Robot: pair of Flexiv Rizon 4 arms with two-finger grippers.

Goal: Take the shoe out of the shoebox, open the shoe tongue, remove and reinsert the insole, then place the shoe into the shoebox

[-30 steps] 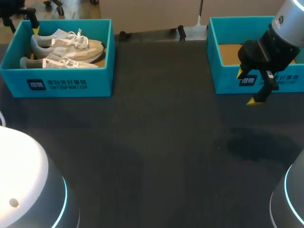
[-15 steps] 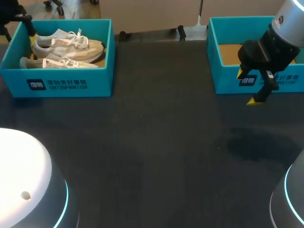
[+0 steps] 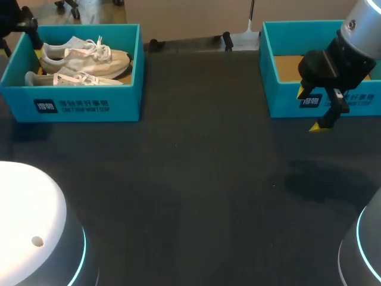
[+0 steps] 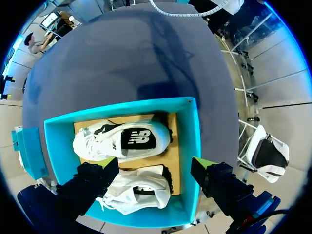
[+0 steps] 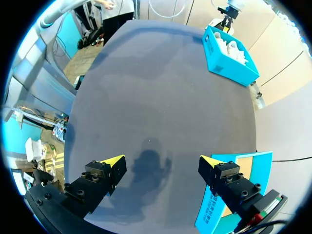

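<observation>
The left gripper (image 4: 153, 165) hangs above the shoebox (image 4: 193, 146) with its fingers spread wide and nothing between them. One finger is over the inside of the box, the other over or just past an end wall. Straight below lie two white shoes on their soles, side by side on the cardboard floor. One shoe (image 4: 139, 190) is under the gripper and the other (image 4: 122, 139) just ahead of it. Both long axes run along the line from finger to finger, so a grip across a shoe's width would, I judge, need the wrist turned first.

The shoebox sits at the far left corner of the tabletop (image 3: 196, 179), its long side along the far edge, so the left arm is much the nearer.

The right gripper (image 5: 162, 163), also spread and empty, hovers over bare tabletop just in front of a second box (image 3: 283, 98) at the far right corner. What shows of its floor is bare cardboard.
</observation>
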